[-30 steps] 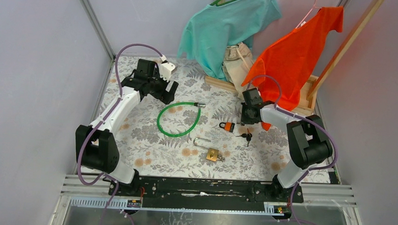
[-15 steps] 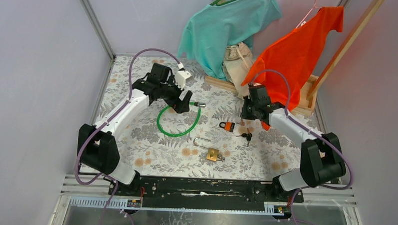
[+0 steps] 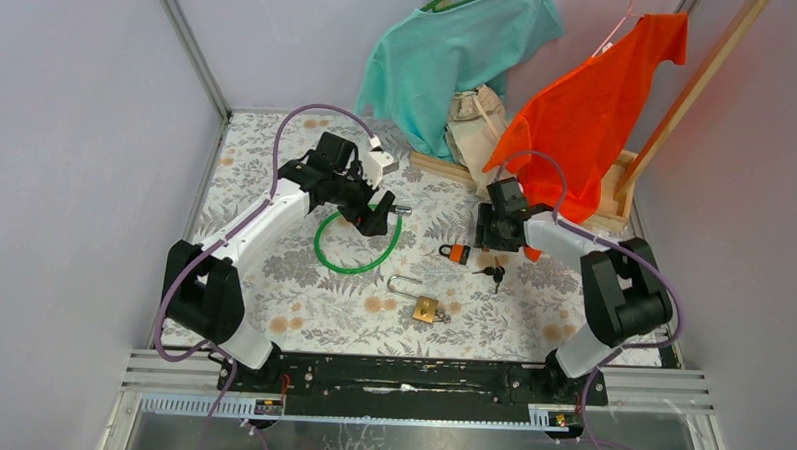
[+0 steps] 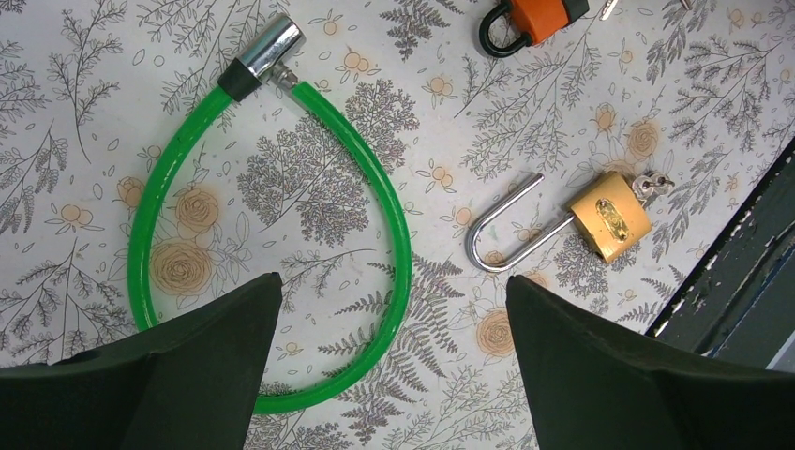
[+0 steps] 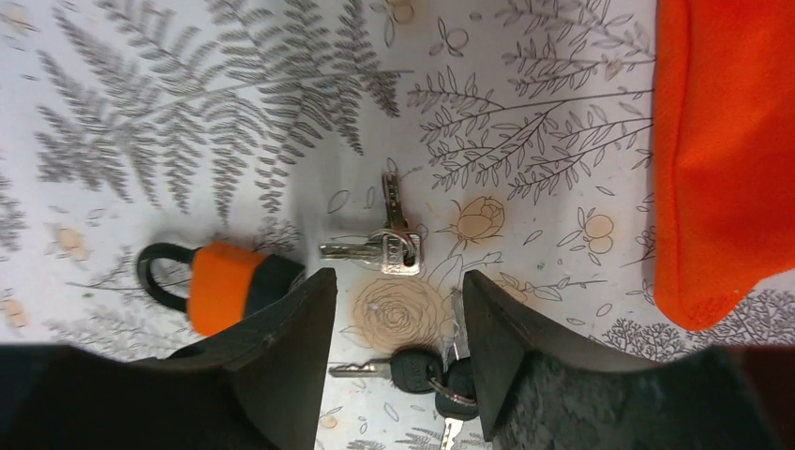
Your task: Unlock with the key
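A green cable lock (image 3: 357,241) lies in a loop on the floral table, its metal end (image 4: 267,47) at the far side. My left gripper (image 3: 373,210) hovers over that loop, open (image 4: 391,278) and empty. An orange padlock (image 3: 457,253) lies to the right. Beside it are silver keys (image 5: 389,248) and a bunch of black-headed keys (image 5: 427,370). My right gripper (image 3: 487,234) hangs over these keys, open (image 5: 397,274), with nothing held. The black-headed keys show between its fingers, lower down. A brass padlock (image 4: 609,216) with a long shackle has small keys (image 4: 652,183) at its body.
A teal shirt (image 3: 451,47) and an orange shirt (image 3: 594,102) hang at the back right over a wooden rack (image 3: 616,188). The orange cloth (image 5: 722,159) is close to my right gripper. A black rail (image 3: 409,375) runs along the near edge.
My left arm has swung right and now stands over the green cable lock. My right gripper was shut and has opened above the keys.
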You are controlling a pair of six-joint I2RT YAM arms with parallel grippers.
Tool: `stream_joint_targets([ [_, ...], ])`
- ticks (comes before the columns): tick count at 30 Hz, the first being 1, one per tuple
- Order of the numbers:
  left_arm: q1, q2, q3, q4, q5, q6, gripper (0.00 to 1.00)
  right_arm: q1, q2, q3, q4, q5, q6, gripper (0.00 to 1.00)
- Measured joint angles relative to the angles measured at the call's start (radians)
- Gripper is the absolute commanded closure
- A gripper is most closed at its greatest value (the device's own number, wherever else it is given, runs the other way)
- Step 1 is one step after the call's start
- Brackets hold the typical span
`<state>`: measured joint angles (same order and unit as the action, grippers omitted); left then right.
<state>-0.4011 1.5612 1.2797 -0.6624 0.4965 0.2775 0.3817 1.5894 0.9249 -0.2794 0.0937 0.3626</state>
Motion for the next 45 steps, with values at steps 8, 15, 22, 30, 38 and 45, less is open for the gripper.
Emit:
stream_joint_targets([
  [8,0.0,-0.003,0.0,-0.01,-0.018,0.003,0.05,0.0,0.085,0.001,0.009,0.019,-0.008,0.51],
  [15,0.0,-0.003,0.001,-0.014,-0.028,0.007,0.05,0.0,0.106,0.015,0.039,0.022,-0.022,0.61],
  [22,0.0,-0.003,0.001,-0.017,-0.042,0.013,0.06,0.0,0.137,0.042,0.067,0.013,-0.034,0.86],
  [30,0.0,-0.003,0.003,-0.021,-0.057,0.025,0.06,0.0,0.138,0.042,0.08,-0.008,-0.034,1.0],
  [38,0.0,-0.003,0.051,-0.05,-0.039,0.024,0.07,0.004,0.064,0.018,0.08,-0.114,-0.045,1.0],
  [45,0.0,-0.003,0.135,-0.076,0.079,-0.04,0.11,0.153,-0.137,0.014,0.122,-0.193,-0.115,1.0],
])
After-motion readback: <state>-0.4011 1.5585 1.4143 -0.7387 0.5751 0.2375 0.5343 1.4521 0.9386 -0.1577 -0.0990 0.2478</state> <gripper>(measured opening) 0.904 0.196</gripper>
